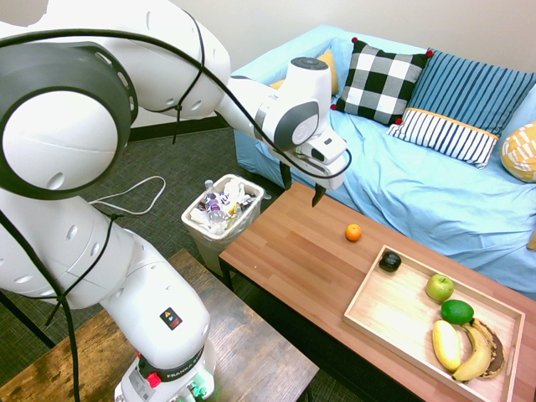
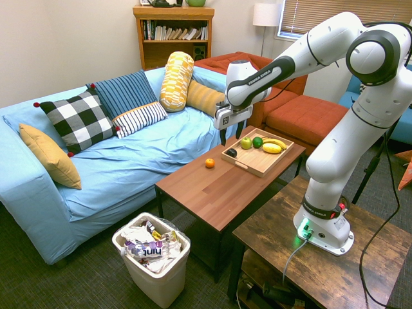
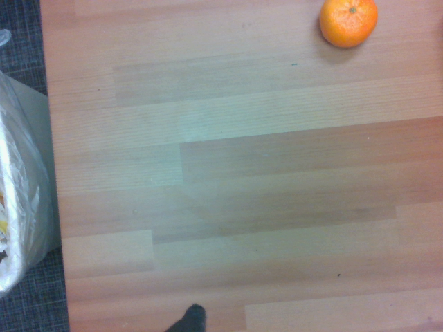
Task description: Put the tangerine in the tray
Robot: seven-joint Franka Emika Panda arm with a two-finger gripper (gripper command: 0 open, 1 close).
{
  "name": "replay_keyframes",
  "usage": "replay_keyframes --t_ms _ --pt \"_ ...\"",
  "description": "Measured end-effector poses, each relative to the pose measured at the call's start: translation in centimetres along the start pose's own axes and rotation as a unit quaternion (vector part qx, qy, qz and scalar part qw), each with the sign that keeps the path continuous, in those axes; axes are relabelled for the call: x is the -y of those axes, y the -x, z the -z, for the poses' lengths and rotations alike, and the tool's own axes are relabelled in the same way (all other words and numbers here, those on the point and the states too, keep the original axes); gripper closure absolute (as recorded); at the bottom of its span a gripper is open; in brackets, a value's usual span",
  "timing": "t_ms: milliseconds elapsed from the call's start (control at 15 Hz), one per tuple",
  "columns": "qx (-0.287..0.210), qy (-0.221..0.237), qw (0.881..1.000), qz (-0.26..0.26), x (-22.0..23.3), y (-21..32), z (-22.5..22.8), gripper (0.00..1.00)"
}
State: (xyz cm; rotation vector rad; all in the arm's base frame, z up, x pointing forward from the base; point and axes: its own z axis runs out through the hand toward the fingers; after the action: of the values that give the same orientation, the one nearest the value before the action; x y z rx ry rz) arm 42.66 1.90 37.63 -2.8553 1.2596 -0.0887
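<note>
Wooden surface (image 1: 293,251) fills mid-frame before a blue sofa (image 1: 435,193). At right centre the tangerine (image 1: 353,233) sits alone, just outside the tray (image 1: 394,314), whose far corner is cut off lower right. Above, the gripper (image 1: 300,188) hangs open, empty. Lower left, a full bin (image 1: 222,211).

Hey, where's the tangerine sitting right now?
The tangerine lies on the bare wooden coffee table, just outside the tray near the corner holding the avocado, on the sofa side.
</note>
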Motion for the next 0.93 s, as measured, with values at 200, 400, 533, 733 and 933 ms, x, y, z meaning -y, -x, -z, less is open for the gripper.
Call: replay_keyframes --t_ms 200,400,533,733,933 --pt "0.0 0.002 1.0 0.003 0.4 -0.2 -0.8 0.0" --pt "-0.018 -0.003 1.0 -0.009 3.1 -1.6 -4.8 0.0" --pt "-0.032 -0.005 0.999 -0.03 5.2 -3.8 -7.8 0.0" --pt "-0.039 -0.005 0.997 -0.069 7.5 -8.1 -12.6 0.0" --pt "-0.042 0.004 0.994 -0.101 8.9 -11.8 -17.4 0.0"
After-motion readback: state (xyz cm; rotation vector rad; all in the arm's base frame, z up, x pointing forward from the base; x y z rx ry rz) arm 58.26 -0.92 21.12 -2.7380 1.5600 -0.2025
